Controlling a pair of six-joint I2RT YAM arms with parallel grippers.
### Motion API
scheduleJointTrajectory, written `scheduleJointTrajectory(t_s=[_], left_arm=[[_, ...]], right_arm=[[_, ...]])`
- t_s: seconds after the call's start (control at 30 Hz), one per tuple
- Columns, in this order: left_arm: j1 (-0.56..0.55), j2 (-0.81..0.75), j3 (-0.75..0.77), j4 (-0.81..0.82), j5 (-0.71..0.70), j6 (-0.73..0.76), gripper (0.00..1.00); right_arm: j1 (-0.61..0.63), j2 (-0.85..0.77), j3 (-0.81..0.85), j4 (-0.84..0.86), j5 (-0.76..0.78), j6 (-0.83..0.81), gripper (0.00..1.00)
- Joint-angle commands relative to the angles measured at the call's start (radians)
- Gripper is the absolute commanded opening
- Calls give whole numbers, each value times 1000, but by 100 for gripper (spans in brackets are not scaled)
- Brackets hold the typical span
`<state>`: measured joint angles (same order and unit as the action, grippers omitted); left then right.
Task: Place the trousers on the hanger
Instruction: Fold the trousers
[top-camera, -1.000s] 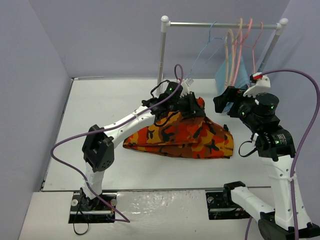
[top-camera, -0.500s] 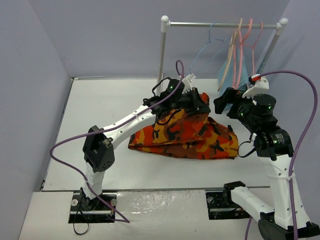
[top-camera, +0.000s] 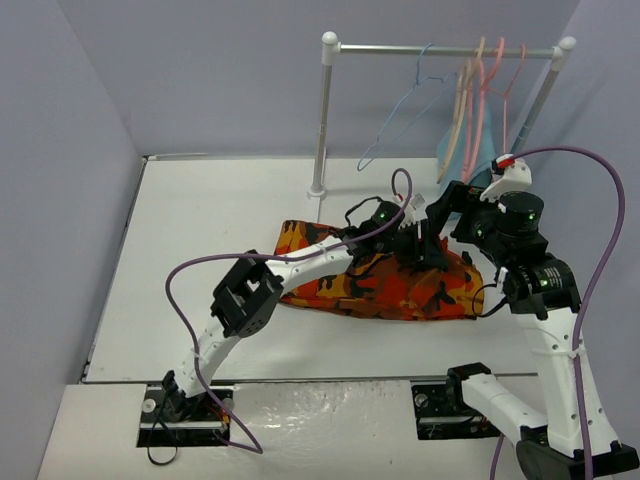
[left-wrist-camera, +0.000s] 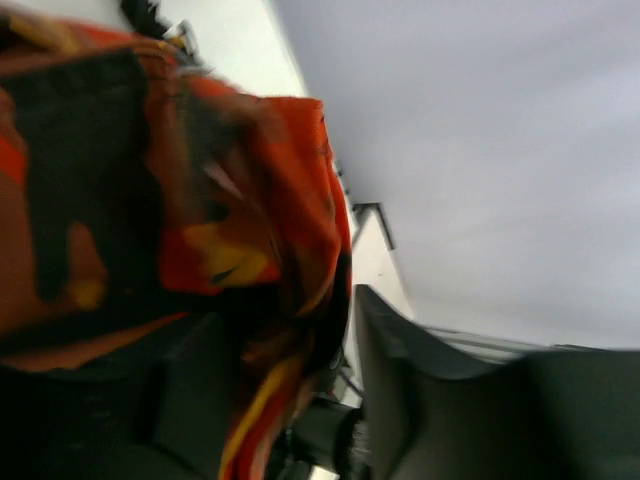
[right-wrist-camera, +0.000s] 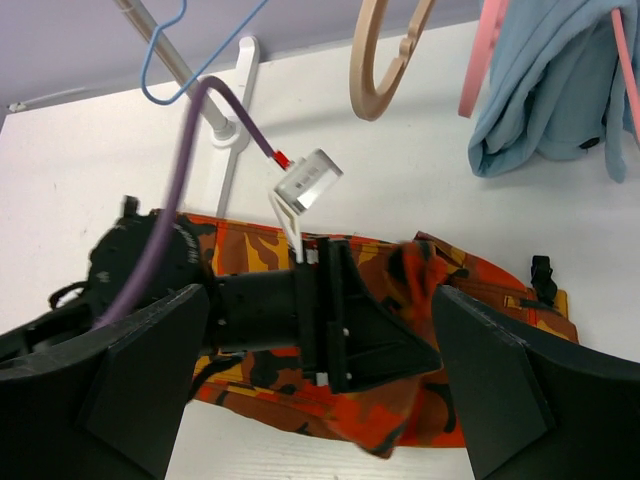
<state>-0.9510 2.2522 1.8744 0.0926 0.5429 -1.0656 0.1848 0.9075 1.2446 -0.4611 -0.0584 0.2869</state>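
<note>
The camouflage trousers (top-camera: 385, 290) lie in a crumpled strip on the white table. My left gripper (top-camera: 432, 252) reaches across to their right end. In the left wrist view a fold of the trousers (left-wrist-camera: 250, 200) hangs between the parted jaws of the left gripper (left-wrist-camera: 300, 400), against one finger and with a gap to the other. My right gripper (top-camera: 457, 207) hovers just above, wide open and holding nothing. The right wrist view looks between the right gripper's (right-wrist-camera: 320, 390) fingers onto the left gripper (right-wrist-camera: 425, 340) and trousers (right-wrist-camera: 490, 300). The light-blue hanger (top-camera: 395, 125) hangs bare on the rail.
A metal rail (top-camera: 440, 48) on a white post (top-camera: 322, 110) stands at the back. It also carries a tan wooden hanger (top-camera: 458, 110), pink hangers (top-camera: 482, 100) and a teal cloth (right-wrist-camera: 540, 90). A purple cable (top-camera: 200, 270) loops off the left arm.
My left arm swung right and down, carrying the lifted fold of trousers toward the right gripper. Its jaws have parted. The right gripper has barely moved.
</note>
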Motion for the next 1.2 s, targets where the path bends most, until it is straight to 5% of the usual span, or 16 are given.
scheduleJointTrajectory(t_s=[0.0, 0.13, 0.33, 0.67, 1.03, 1.17], left_arm=[[-4, -81, 33, 121, -35, 96, 55], [10, -139, -7, 137, -60, 154, 66], [70, -299, -189, 28, -97, 228, 66], [236, -620, -639, -275, -218, 486, 47], [329, -543, -849, -306, -245, 454, 36], [323, -578, -952, -316, -249, 387, 35]], right_arm=[[2, -2, -28, 46, 32, 13, 91], [2, 3, -60, 40, 47, 30, 91], [3, 24, -133, 37, 54, 93, 86], [-2, 152, -381, 153, 14, 224, 58], [-25, 377, -660, 390, 22, 354, 54], [-144, 402, -706, 381, -24, 357, 58]])
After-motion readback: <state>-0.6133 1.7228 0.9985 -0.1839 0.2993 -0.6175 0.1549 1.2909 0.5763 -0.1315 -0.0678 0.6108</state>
